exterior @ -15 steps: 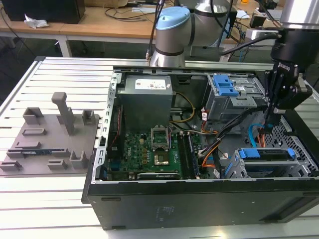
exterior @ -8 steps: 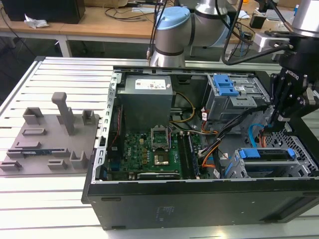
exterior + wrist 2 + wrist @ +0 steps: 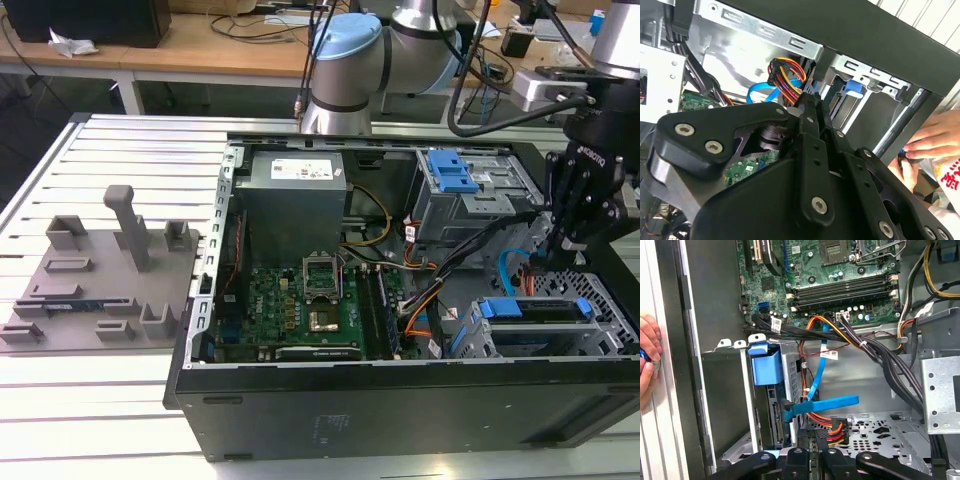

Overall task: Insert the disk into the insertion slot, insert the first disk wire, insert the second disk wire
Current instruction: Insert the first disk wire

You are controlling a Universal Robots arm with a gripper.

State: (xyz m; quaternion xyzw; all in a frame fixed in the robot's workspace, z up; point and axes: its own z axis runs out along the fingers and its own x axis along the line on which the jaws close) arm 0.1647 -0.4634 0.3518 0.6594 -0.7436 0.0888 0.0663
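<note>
The disk [image 3: 765, 366], silver in a bright blue carrier [image 3: 530, 307], sits inside the insertion slot [image 3: 600, 300], the low perforated grey cage at the case's front corner on the exterior view's right. My gripper [image 3: 542, 266] hangs just behind the cage. Its black fingers [image 3: 812, 117] are shut on the black plug of the red, orange and yellow disk wire [image 3: 832, 427] close to the disk's rear. The flat blue disk wire [image 3: 825, 404] ends with its plug [image 3: 788, 413] against the disk's back edge. I cannot tell whether either plug is seated.
The open computer case [image 3: 400, 400] holds a motherboard [image 3: 300, 300], a power supply [image 3: 295, 180] and a taller grey cage with a blue latch [image 3: 455, 175]. Black cable bundles [image 3: 880, 355] cross beside the slot. A person's hand [image 3: 647, 365] rests outside the case wall. A grey fixture [image 3: 100, 270] lies on the exterior view's left.
</note>
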